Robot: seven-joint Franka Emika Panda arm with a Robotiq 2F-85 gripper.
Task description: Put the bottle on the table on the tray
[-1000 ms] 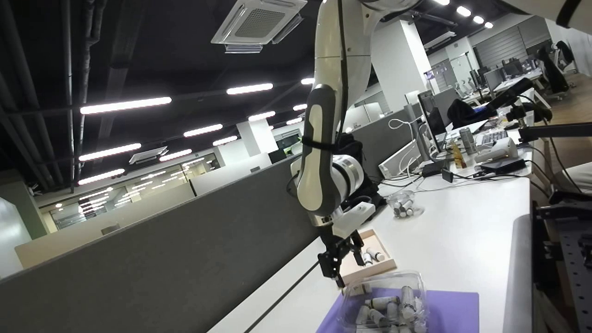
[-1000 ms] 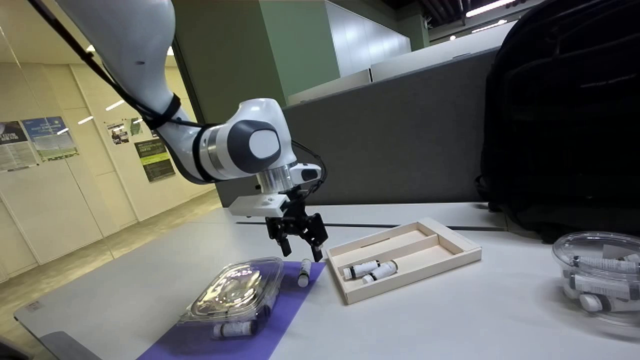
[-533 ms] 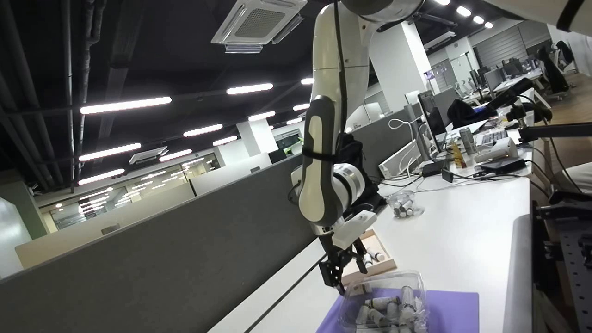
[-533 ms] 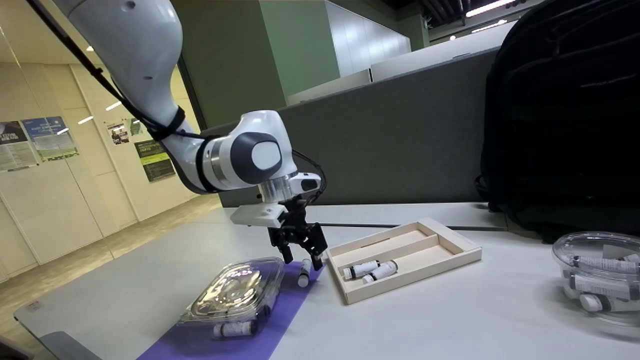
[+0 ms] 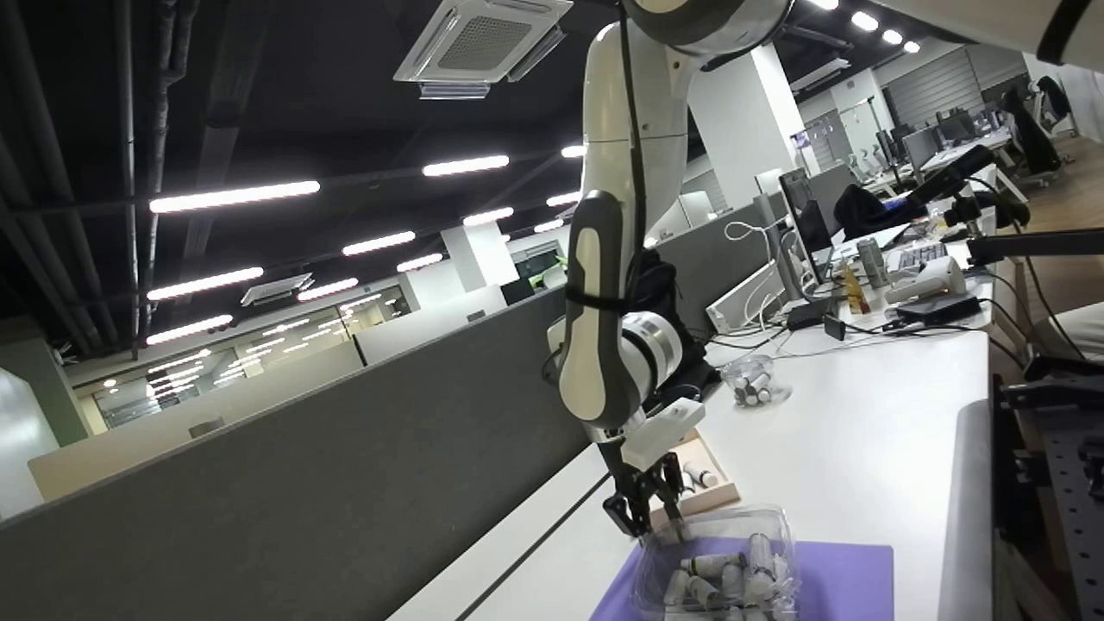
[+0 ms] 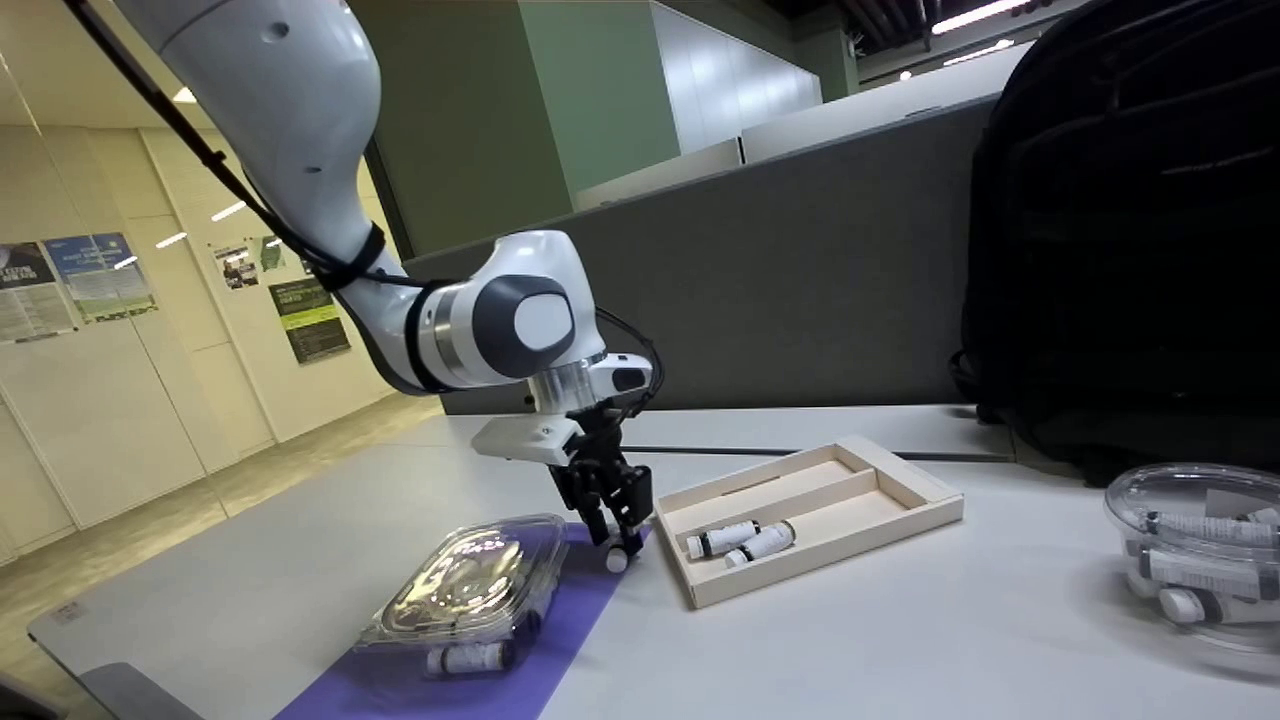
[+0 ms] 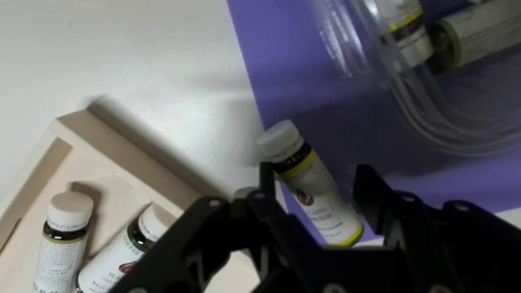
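The bottle [image 7: 325,203], white-labelled with yellow bands and a white cap, lies on its side on the purple mat, partly over its edge. In an exterior view only its cap [image 6: 617,561] shows clearly below the fingers. My gripper [image 7: 315,174] is lowered around it, jaws part-way closed. The left fingertip is at the bottle's neck; a gap shows between the right finger [image 7: 368,189] and the label. Beside them sits the pale wooden tray [image 6: 830,552], holding two similar bottles [image 6: 763,545] in its near compartment. All this stands on the white table [image 6: 270,560].
A clear plastic box [image 6: 470,580] with several bottles stands on the purple mat [image 6: 550,640], close to the gripper. Farther along the table are a round clear tub [image 6: 1195,560] of bottles and a black backpack [image 6: 1120,250]. A grey partition [image 6: 800,310] runs behind.
The gripper has come down over the bottle and its fingers have drawn closer together. The bottle's cap has shifted slightly toward the tray. The tray and its bottles have not moved.
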